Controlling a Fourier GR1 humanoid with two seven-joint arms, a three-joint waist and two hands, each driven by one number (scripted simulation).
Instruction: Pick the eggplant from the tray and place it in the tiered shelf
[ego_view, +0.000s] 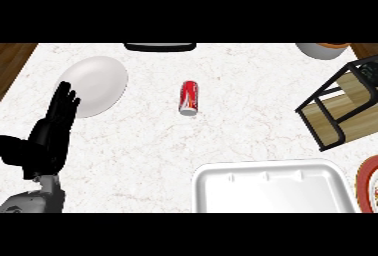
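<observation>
Left hand (52, 131) fingers straight, holding nothing; no eggplant visible on tray (221, 187), so a reach there risks grasping nothing.

The left hand (52, 130) hides a small part of the white plate (100, 80). Far to its right the tiered shelf (354, 117) is cut by the right edge, the white tray (269, 187) by the lower one; a dark thing (160, 46) at the top edge shows too little to name.
</observation>
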